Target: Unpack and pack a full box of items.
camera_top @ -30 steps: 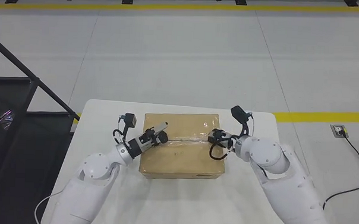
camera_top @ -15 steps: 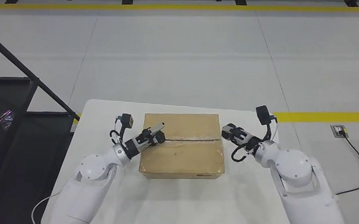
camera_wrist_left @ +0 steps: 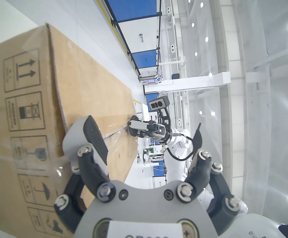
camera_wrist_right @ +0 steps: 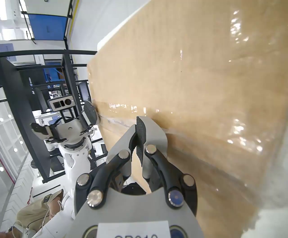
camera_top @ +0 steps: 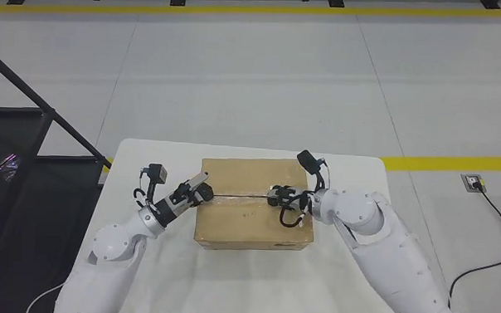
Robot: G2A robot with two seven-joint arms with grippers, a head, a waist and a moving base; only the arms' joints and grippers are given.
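The box point(camera_top: 248, 219) was of plain brown cardboard. The tape point(camera_top: 237, 195) on its seam was clear and glossy, with small white glints. On one side of the box a column of handling symbols point(camera_wrist_left: 24, 112) was printed in black, each inside a thin black frame. The table point(camera_top: 229, 280) was white. The left gripper point(camera_top: 195, 188) had white finger shells with black textured pads point(camera_wrist_left: 95, 137), black links and a grey metal plate with silver screws. The right gripper point(camera_wrist_right: 139, 126) had the same colours. The floor point(camera_top: 237, 73) was pale grey and was crossed by yellow lines point(camera_top: 441, 163). The panel point(camera_top: 9, 190) beside the table was black.
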